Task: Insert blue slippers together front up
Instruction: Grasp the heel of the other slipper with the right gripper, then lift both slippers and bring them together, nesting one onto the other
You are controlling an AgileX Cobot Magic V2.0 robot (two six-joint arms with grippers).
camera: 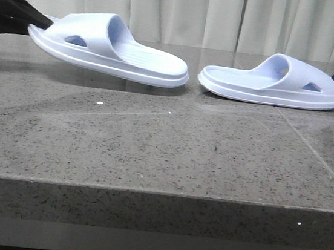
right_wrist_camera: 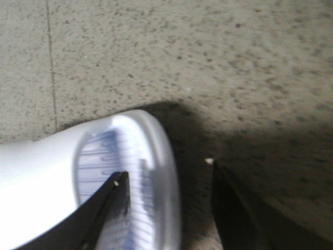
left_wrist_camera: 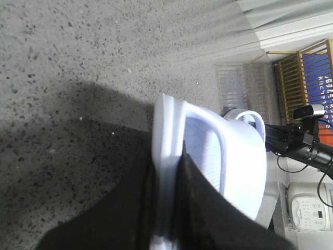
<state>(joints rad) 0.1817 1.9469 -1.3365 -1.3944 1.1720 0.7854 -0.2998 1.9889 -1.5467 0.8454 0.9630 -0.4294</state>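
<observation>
Left gripper [camera: 36, 22], black, is clamped on the toe end of the left pale lavender-blue foam slide sandal [camera: 111, 54], held tilted and mostly clear of the grey speckled stone table [camera: 151, 153]; the heel end dips near the surface. Right sandal [camera: 275, 83], same kind, lies flat on the table. Right gripper [right_wrist_camera: 166, 179] is spread wide, one finger [right_wrist_camera: 112, 200] over the footbed, gripping nothing. Risks, as I judge them: thin edge grip lets the left sandal pivot or slip; the unheld right sandal could get shoved away on contact.

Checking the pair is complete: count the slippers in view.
2. Left slipper is held off the table by the left gripper; right slipper rests on it.
</observation>
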